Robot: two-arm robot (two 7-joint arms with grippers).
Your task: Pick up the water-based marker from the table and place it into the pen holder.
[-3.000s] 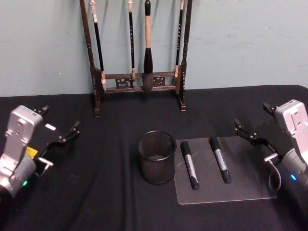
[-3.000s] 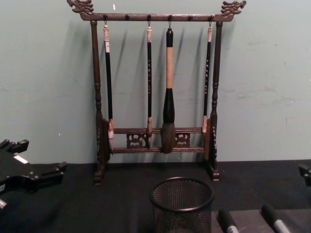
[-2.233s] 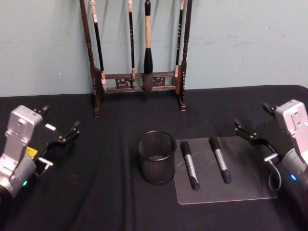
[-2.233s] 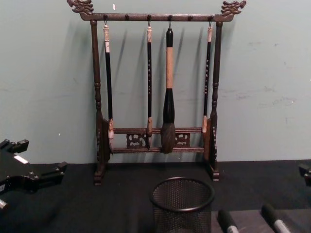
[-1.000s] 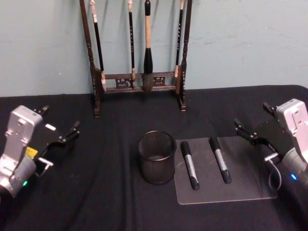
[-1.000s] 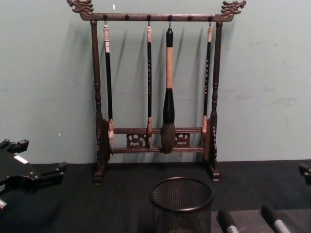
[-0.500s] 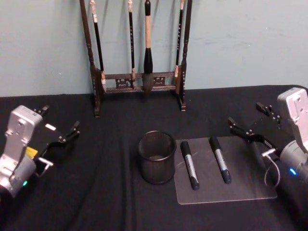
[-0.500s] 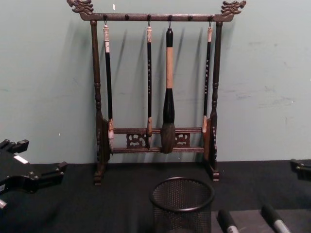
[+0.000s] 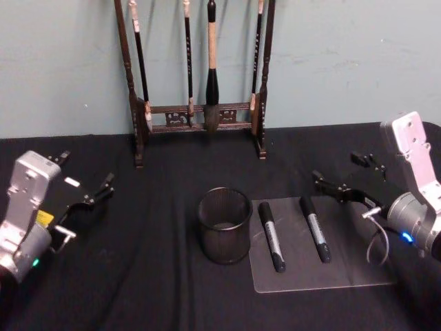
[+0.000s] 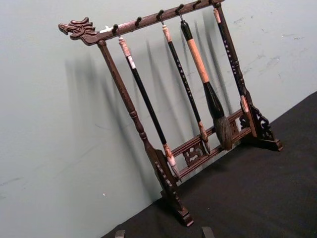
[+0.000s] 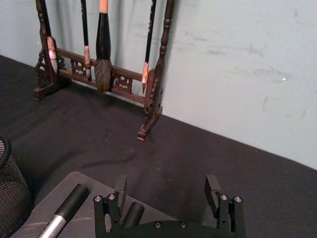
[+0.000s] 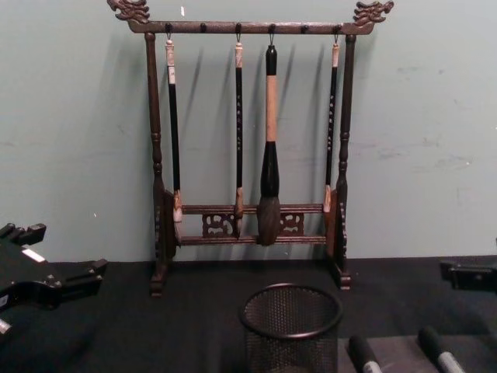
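On the table (image 9: 172, 289), a grey mat (image 9: 351, 262) lies just right of the pen holder (image 9: 224, 225), which looks empty. The right hand (image 9: 336, 168), wide open and empty, hovers near the far end of the right marker (image 9: 315, 229) on the mat, whose long axis points away from the robot. The left hand (image 9: 88, 167), open too, is parked far left.

— Where do we find the markers?
— On the mat (image 9: 358, 255), just beside our right gripper's (image 9: 334, 165) spread jaws: first marker (image 9: 315, 228) nearest, second marker (image 9: 271, 234) left of it, then the pen holder (image 9: 224, 225).
— And the rack (image 9: 196, 108)?
— Well ahead of the jaws, at the table's (image 9: 138, 276) back.
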